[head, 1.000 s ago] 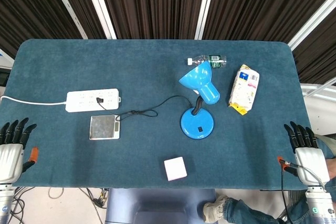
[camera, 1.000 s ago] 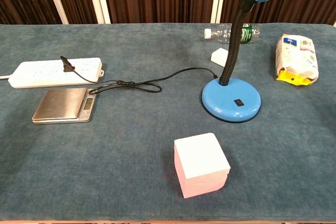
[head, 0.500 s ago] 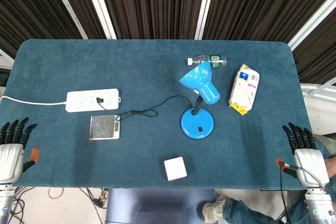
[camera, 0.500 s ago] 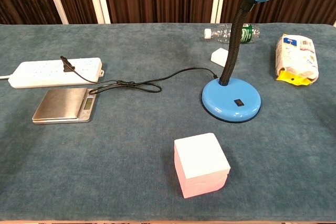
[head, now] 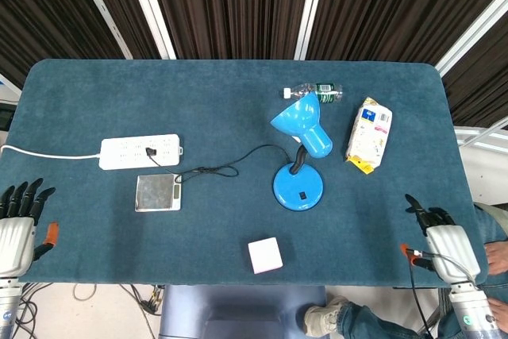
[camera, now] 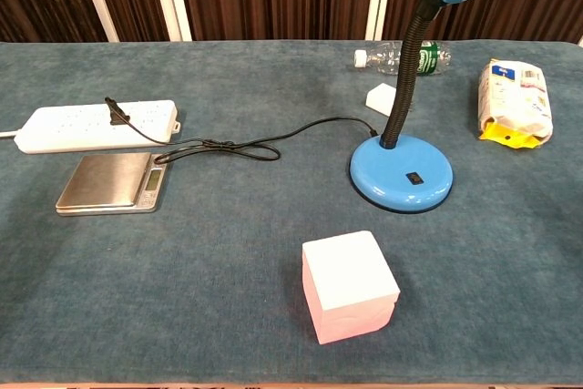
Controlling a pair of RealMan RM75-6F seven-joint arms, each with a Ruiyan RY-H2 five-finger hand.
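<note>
Recently, the right hand had come in over the table's near right edge, further inward than half a second before, when it hung beside that edge; index finger extended, the other fingers curling in, nothing held. Nearest items to it: lamp base and snack packet, both well apart from it.

Left hand: off the near left corner, unchanged in place, fingers spread, holding nothing. Neither hand showed in the chest view.

Table, blue cloth-covered, carried:
- Blue desk lamp, upright, round base right of centre, shade tilted toward the far side; black cord ran from it to the power strip.
- White power strip, left, plug inserted.
- Small steel scale, just in front of the strip.
- Pink-white cube, near the front edge, centre.
- Plastic bottle, lying on its side behind the lamp.
- Snack packet, right of the lamp.

All items lay where they had lain a second before. Judgement: only the right arm had begun moving; no contact yet.
</note>
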